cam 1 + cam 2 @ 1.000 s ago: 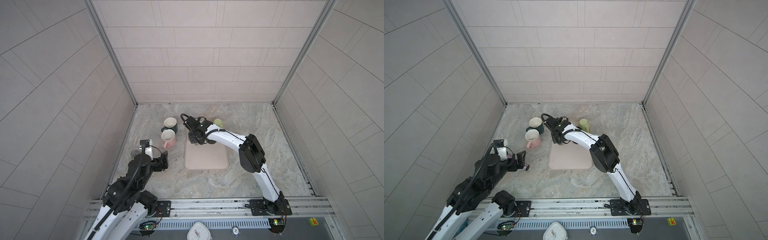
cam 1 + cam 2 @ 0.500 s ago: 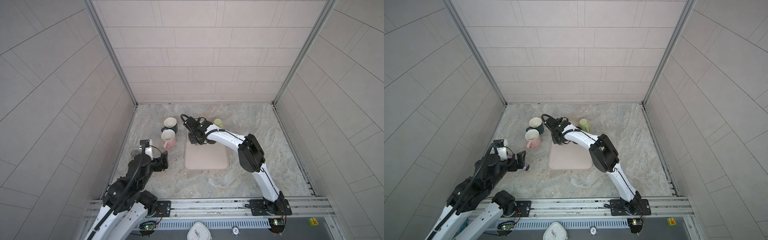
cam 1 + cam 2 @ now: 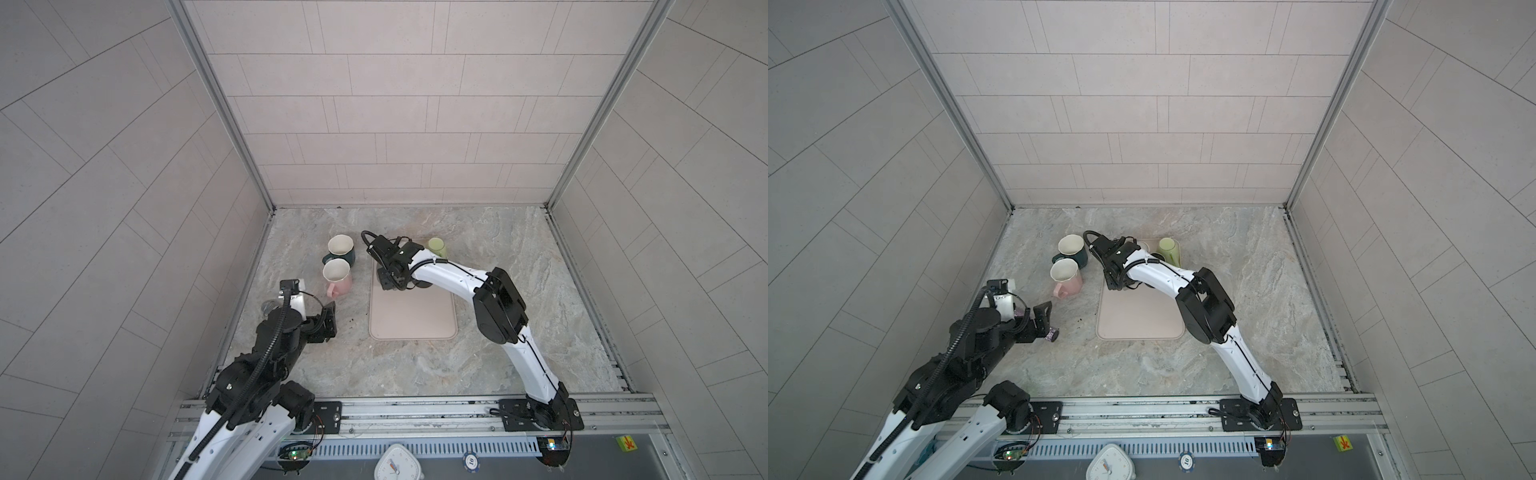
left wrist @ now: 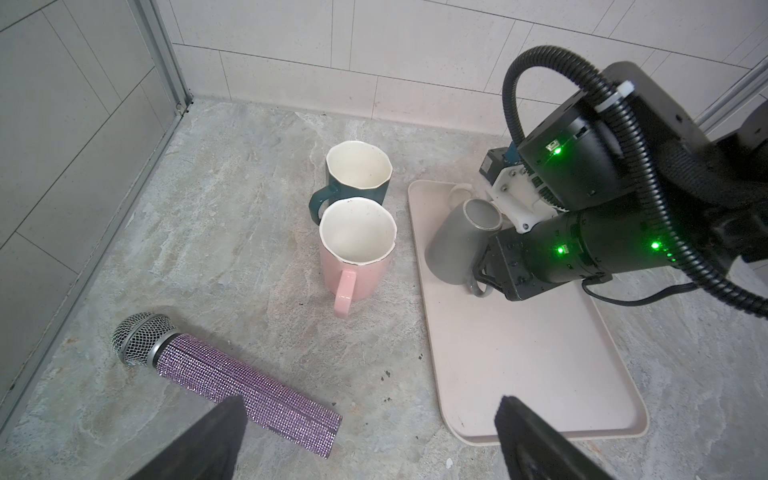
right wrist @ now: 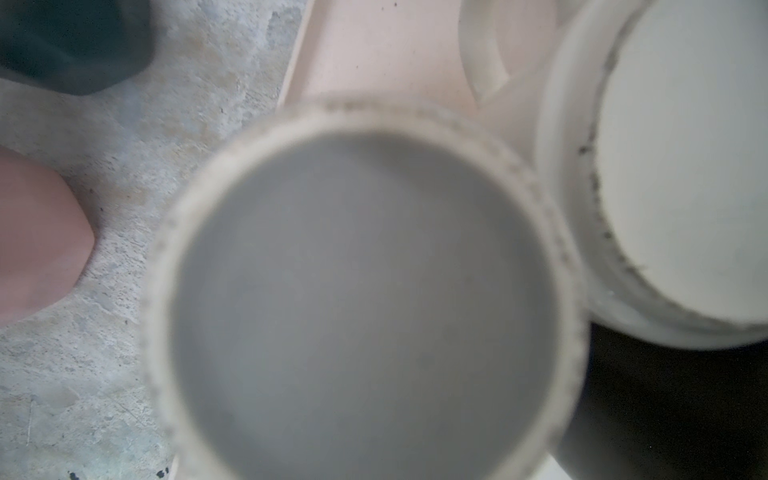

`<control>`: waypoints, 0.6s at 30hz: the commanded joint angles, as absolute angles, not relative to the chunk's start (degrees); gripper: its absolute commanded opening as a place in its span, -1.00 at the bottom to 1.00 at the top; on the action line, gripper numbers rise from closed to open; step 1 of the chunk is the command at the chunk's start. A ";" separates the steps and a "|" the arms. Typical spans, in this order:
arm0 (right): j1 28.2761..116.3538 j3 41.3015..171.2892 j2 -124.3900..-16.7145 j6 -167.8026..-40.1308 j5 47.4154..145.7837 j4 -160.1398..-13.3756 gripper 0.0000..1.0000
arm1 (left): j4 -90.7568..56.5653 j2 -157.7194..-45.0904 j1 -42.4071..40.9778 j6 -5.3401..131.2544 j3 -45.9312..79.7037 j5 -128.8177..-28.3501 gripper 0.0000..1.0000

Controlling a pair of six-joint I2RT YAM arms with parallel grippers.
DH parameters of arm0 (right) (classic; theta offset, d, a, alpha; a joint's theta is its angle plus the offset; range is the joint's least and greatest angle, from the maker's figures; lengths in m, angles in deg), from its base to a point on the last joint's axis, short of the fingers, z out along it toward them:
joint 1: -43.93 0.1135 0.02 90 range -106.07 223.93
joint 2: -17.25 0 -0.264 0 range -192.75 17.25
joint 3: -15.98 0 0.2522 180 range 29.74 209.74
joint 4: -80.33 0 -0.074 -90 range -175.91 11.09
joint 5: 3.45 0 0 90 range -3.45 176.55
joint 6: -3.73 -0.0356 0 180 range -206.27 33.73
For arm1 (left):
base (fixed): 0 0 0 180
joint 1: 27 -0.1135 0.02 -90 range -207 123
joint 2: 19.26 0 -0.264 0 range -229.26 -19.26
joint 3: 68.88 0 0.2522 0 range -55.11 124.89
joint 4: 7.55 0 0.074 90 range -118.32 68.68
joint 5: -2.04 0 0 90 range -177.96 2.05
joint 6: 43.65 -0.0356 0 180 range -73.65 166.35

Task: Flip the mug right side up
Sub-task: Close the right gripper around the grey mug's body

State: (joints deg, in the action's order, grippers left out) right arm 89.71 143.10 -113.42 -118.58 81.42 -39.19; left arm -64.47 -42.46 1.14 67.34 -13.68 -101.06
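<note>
Grey ceramic mug (image 4: 457, 245) base-up, tilted, at far end of pale pink plastic tray (image 4: 519, 365). Right gripper (image 4: 487, 272) pinched narrow on mug handle. Lift clear, roll wrist slowly, keep off white round vessel (image 5: 681, 166) just beside. Left gripper (image 4: 370, 401) spread wide, empty.

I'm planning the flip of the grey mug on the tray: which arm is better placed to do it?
Right. The right pincer grips the handle of the tilted grey mug on the tray. The left pincer hangs open by the microphone, well away from the mug.
</note>
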 commanded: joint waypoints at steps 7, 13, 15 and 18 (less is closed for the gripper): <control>89.53 144.62 -113.19 -118.67 81.02 -37.24 -0.55 | -63.76 -42.57 1.11 67.63 -14.27 -101.23 1.00; 89.37 144.70 -112.54 -118.39 80.92 -37.22 -0.44 | -63.77 -42.71 1.10 67.64 -14.33 -101.22 1.00; 89.30 144.79 -112.39 -118.37 80.86 -37.22 -0.43 | -63.77 -42.68 1.12 67.65 -14.31 -101.20 1.00; 89.28 144.81 -111.99 -118.35 80.83 -37.28 -0.45 | -63.80 -42.80 1.10 67.62 -14.31 -101.27 1.00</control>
